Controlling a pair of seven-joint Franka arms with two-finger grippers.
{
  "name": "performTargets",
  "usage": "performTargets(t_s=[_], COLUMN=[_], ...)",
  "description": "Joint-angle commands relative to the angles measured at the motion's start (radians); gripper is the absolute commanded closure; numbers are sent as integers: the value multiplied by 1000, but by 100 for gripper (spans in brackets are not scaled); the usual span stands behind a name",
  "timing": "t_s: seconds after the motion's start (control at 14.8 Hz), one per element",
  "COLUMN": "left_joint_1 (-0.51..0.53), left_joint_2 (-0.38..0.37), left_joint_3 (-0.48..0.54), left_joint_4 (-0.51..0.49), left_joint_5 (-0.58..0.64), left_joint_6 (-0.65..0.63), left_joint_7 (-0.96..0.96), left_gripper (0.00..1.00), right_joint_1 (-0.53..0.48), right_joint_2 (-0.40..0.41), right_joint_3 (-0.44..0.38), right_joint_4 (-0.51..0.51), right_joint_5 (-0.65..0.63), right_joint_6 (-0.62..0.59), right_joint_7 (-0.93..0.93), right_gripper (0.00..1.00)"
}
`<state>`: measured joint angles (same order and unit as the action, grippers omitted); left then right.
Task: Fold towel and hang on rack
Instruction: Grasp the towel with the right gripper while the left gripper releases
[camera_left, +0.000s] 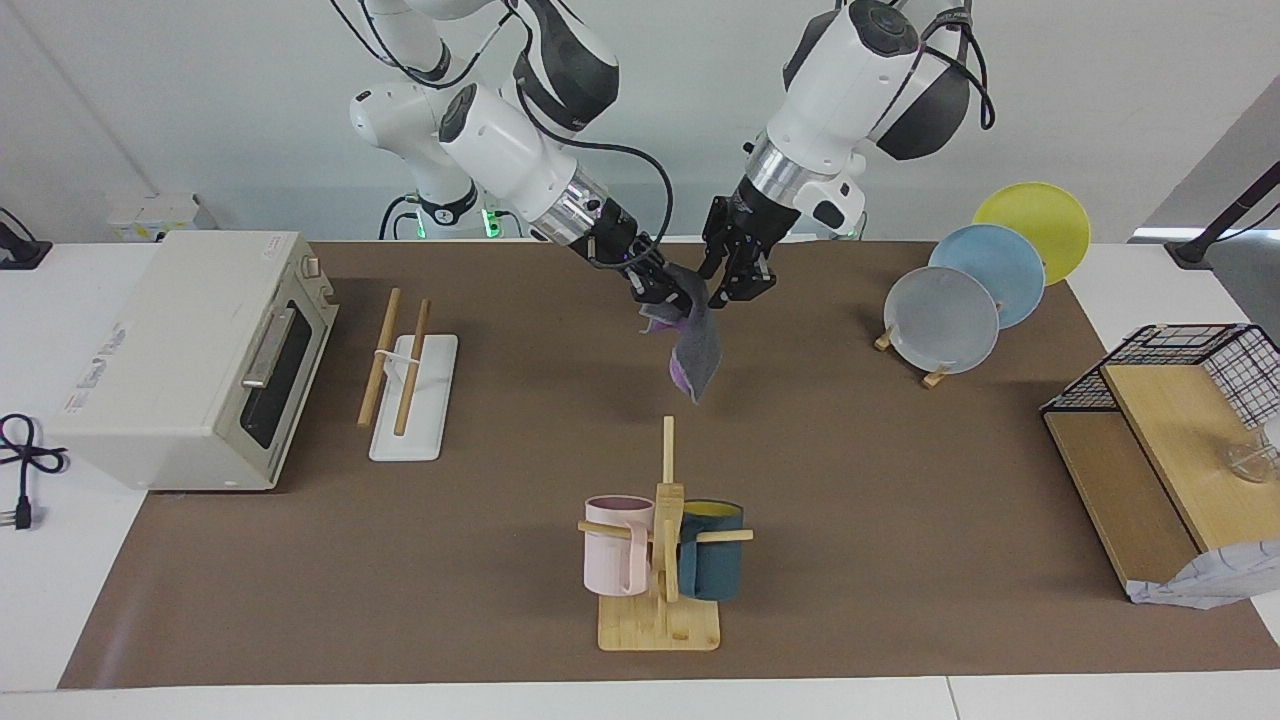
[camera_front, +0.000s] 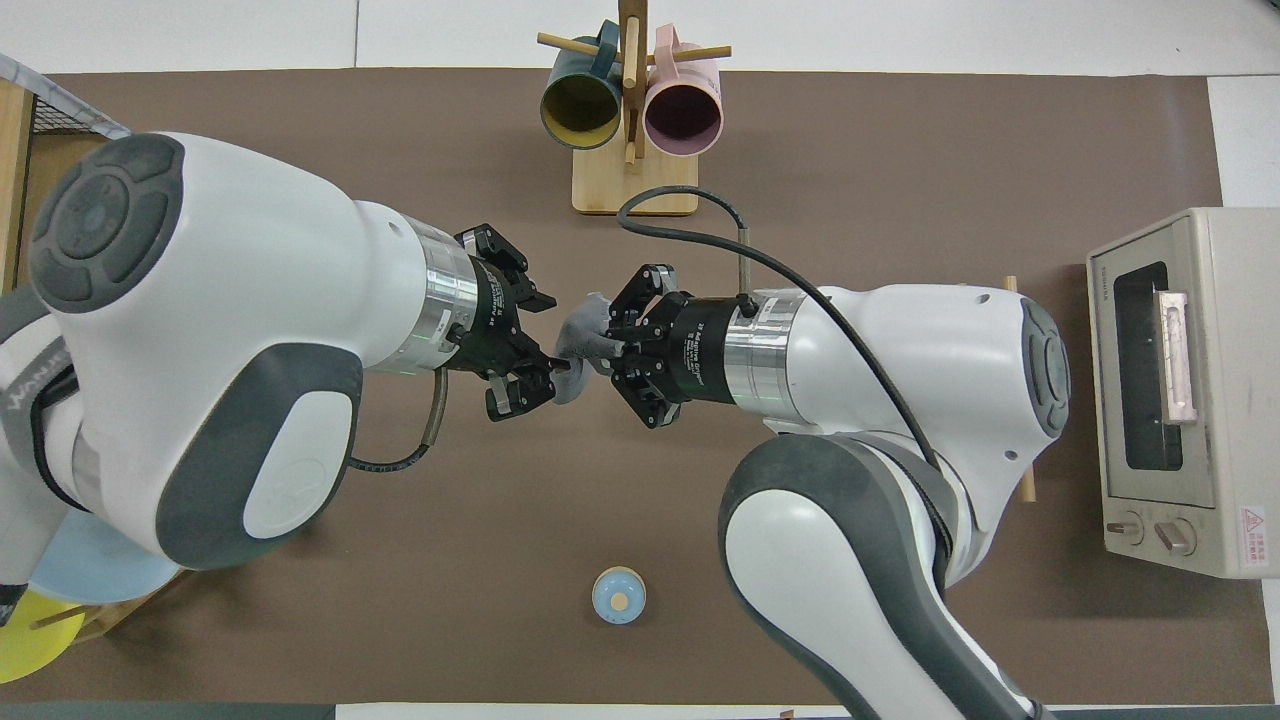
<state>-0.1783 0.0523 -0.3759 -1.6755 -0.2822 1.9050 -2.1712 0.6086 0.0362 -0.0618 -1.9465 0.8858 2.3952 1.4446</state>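
The towel (camera_left: 696, 352), dark grey with purple showing at its lower folds, hangs in the air over the middle of the mat. My right gripper (camera_left: 668, 288) is shut on its upper edge. My left gripper (camera_left: 735, 276) is open right beside the towel's top, over the mat, and I cannot tell whether it touches the cloth. In the overhead view the towel (camera_front: 583, 338) sits bunched between the left gripper (camera_front: 530, 348) and the right gripper (camera_front: 612, 348). The rack (camera_left: 412, 398), a white base with two wooden rods, stands beside the toaster oven, toward the right arm's end.
A toaster oven (camera_left: 190, 360) stands at the right arm's end. A bamboo mug stand (camera_left: 665, 560) with two mugs is farther from the robots than the towel. A plate stand (camera_left: 965, 310) and a wire basket (camera_left: 1190, 375) are at the left arm's end. A small blue round thing (camera_front: 618, 596) lies near the robots.
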Motion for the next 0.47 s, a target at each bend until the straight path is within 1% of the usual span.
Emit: performTargets(t_s=[0.0,0.07,0.2,0.27,0.41], left_joint_1=[35,63,111,140,196], left_joint_2=[-49,-52,-60,-66,-75], left_joint_3=[17,17,17,17,17], left_joint_4=[-65,-76,-98,-113,-130], left_joint_5=[0,0,0,0,0], left_joint_6=[6,6,3,3,2], left_joint_7=[155,218,351,441,609], left_gripper=[0,0,0,0,0], right_joint_1=[-13,-26,-87,-113,-157], right_joint_2=[2,-2,-10,-27,-56], right_joint_3=[0,-4,-6,-7,-4], right_joint_4=[14,14,15,15,15], right_joint_5=[15,10,-8,-62,-265], right_joint_6=[-71,-123,-242,-314,-424], right_joint_7=[-110,-192,-356,-413,-504], right_gripper=[100,100,100,100,100])
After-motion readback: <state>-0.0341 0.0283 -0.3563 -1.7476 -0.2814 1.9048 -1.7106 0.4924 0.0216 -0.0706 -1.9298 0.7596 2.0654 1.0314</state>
